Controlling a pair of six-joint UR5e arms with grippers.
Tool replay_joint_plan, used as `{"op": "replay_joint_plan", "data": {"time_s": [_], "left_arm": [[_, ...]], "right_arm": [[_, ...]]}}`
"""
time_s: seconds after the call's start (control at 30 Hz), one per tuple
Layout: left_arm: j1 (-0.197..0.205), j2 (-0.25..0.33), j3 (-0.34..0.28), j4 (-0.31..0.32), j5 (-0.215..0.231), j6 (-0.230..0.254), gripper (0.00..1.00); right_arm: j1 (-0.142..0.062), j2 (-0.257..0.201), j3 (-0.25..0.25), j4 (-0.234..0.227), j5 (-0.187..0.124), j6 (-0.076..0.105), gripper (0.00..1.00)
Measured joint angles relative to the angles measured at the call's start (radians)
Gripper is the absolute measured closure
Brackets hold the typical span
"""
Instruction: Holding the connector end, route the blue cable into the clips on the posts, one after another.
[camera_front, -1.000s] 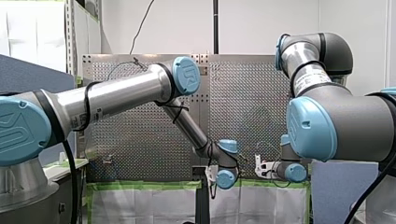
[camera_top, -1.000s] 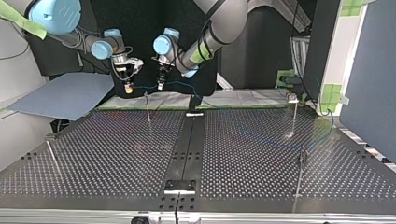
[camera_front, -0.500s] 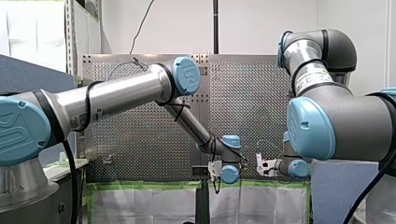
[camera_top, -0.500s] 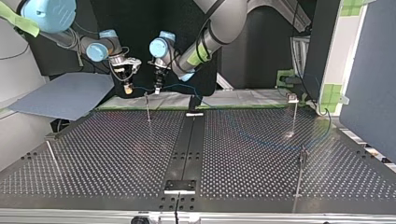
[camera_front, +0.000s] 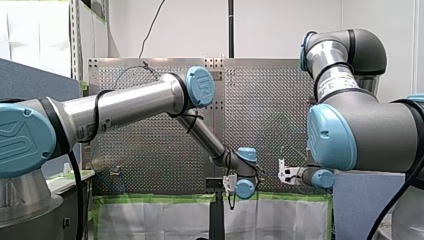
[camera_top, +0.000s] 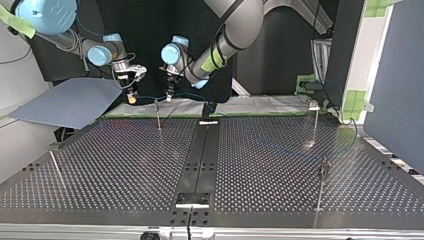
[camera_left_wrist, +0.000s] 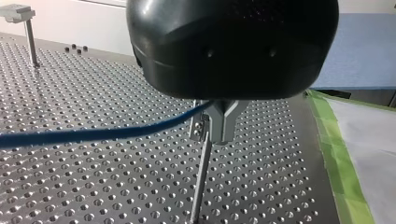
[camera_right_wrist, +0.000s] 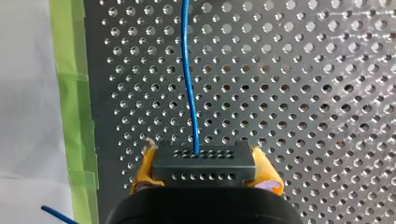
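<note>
In the right wrist view, my right gripper (camera_right_wrist: 204, 169) has yellow pads and is shut on the black connector (camera_right_wrist: 204, 163). The blue cable (camera_right_wrist: 189, 79) runs straight ahead from it. In the top view my right gripper (camera_top: 131, 96) hangs at the far left, beside my left gripper (camera_top: 169, 95), with the blue cable (camera_top: 150, 96) strung between them. Both hover over a thin post (camera_top: 158, 114). In the left wrist view the blue cable (camera_left_wrist: 93, 135) runs in under my black left gripper (camera_left_wrist: 211, 103), directly above the post's grey clip (camera_left_wrist: 219, 123). Its fingers are hidden by the body.
Other clip posts stand at the top view's far right (camera_top: 315, 122), near right (camera_top: 322, 182) and near left (camera_top: 54, 165). A black rail (camera_top: 200, 155) splits the perforated table. Green tape (camera_left_wrist: 343, 172) edges the table beside the post. Slack cable (camera_top: 345, 145) lies at the right.
My right gripper has moved with the connector toward the top view's left, drawing the cable out. My left gripper has shifted slightly the same way and stays over the post.
</note>
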Motion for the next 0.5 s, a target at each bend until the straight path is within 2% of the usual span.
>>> {"op": "replay_joint_plan", "data": {"time_s": [0.1,0.27,0.5], "left_arm": [[0.003,0.000,0.001,0.000,0.002,0.000,1.00],[0.005,-0.001,0.001,0.000,0.003,-0.002,1.00],[0.009,-0.002,0.001,0.004,0.006,-0.014,1.00]], "right_arm": [[-0.001,0.000,0.000,-0.011,-0.008,0.021,1.00],[-0.003,0.002,0.000,-0.026,-0.028,0.039,1.00],[-0.016,0.004,0.000,-0.041,-0.073,0.082,1.00]]}}
